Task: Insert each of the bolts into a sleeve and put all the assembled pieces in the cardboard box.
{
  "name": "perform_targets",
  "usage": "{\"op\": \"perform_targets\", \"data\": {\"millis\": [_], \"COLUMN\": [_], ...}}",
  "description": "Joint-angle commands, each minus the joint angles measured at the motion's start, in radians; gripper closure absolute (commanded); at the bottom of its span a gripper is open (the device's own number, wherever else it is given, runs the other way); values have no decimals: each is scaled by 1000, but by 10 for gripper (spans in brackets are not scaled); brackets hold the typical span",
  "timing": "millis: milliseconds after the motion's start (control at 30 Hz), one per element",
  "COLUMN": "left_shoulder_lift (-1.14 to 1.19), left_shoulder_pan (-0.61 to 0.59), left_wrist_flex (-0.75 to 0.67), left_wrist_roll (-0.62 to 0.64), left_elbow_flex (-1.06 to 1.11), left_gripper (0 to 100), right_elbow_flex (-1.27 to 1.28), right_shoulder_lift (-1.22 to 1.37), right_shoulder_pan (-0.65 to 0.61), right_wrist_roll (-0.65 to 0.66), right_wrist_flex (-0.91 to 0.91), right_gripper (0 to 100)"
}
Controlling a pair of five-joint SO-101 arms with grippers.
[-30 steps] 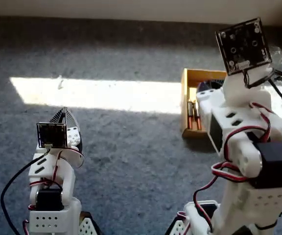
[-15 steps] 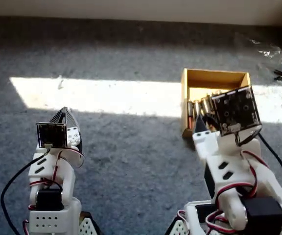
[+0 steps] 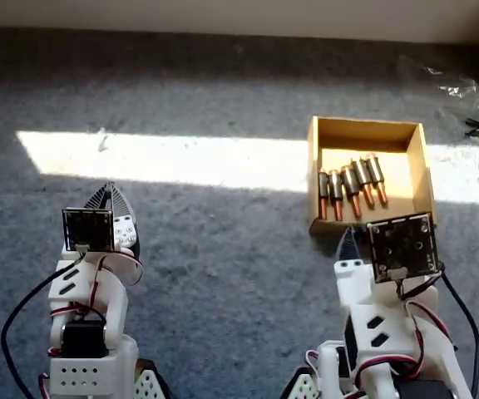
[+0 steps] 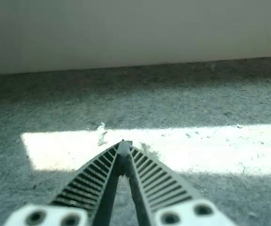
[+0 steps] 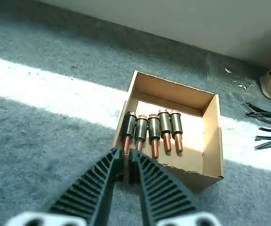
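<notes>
Now drawn back from over the box, the black ribbed right gripper (image 5: 125, 157) hangs empty, its jaws pressed nearly together, just short of the open tan cardboard box (image 5: 212, 136). Five dark cylindrical sleeves with copper-coloured bolts (image 5: 152, 129) lie side by side inside it, just beyond the fingertips. The black ribbed left gripper (image 4: 123, 147), unmoved, stays closed above rough grey carpet (image 4: 55, 108) crossed by a strip of sunlight (image 4: 211, 146).
</notes>
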Motion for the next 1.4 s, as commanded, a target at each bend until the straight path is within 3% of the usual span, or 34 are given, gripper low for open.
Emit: {"op": "perform_targets", "data": {"millis": [0,367,767,1167,1367], "left_shoulder_lift": [-10,-10,-10,-10,-10], "left_shoulder_pan": [-12,-10,-12,-10,-5], "left_wrist_flex": [-14,-20,-14,-11,104], "left_wrist_roll": [-5,-8,-8,-9,-9], "left_elbow_flex": [-5,15,15,59,59], "left_gripper": [995,995,995,995,995], "right_elbow_flex": [33,189,229,690,819], "right_shoulder_lift": [-68,-302,-328,-328,-328], "right_shoulder_pan": [12,8,7,7,7], "right_wrist_roll": [-11,-8,-9,-11,-11], "right_wrist_flex": [-36,-35,-64,-314,-325], "right_gripper": [990,990,990,990,989]}}
